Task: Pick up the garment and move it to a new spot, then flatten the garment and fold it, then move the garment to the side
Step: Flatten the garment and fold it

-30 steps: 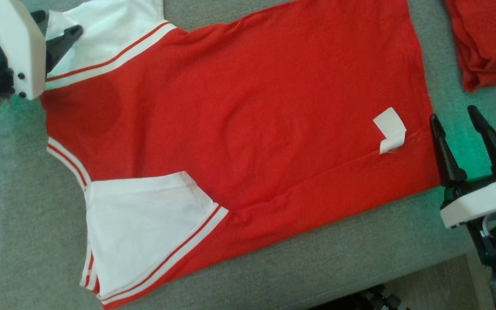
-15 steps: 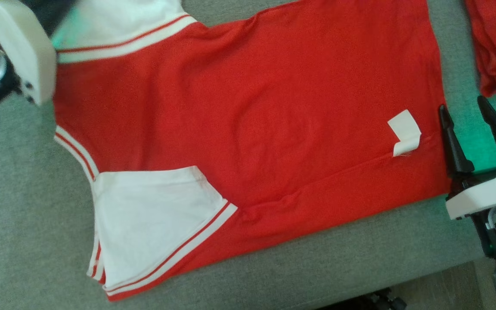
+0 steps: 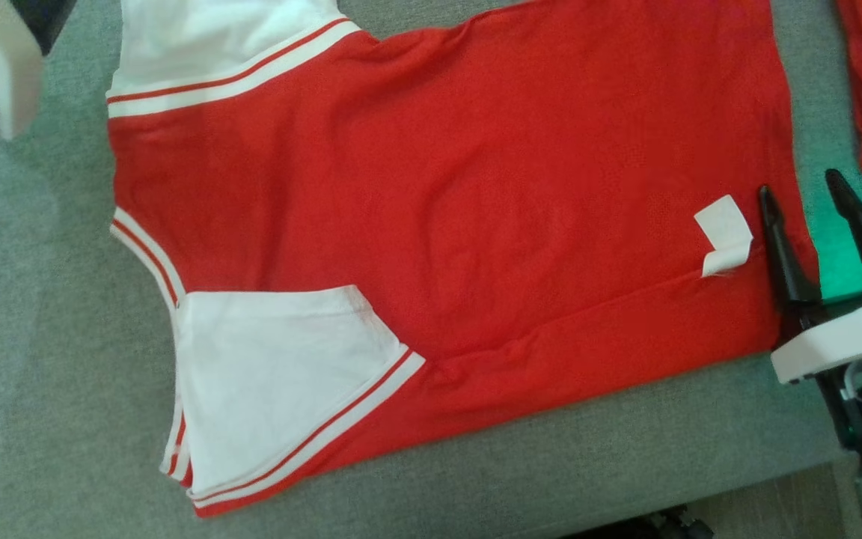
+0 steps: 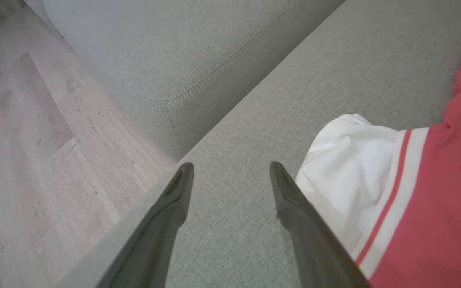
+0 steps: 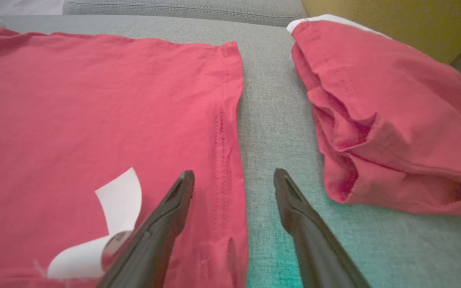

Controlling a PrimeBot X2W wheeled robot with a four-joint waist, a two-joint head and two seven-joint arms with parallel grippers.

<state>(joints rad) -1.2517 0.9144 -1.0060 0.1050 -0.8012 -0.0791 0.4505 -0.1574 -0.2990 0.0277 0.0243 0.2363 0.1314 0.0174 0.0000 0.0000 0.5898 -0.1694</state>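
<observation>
Red shirt (image 3: 438, 209) spread flat on a grey woven sofa seat (image 3: 42, 314)

The smooth knit shirt is laid across the coarse upholstery. Its stitched hem is straddled by the right gripper (image 5: 233, 173), whose tapered dark fingers are held apart, one above the hem beside a curled white label (image 5: 114, 208), the other above bare seat. The left gripper (image 4: 230, 165) is likewise spread, just beside a red-striped white sleeve (image 4: 342, 176). A second red garment (image 5: 394, 120) lies bunched nearby.
</observation>
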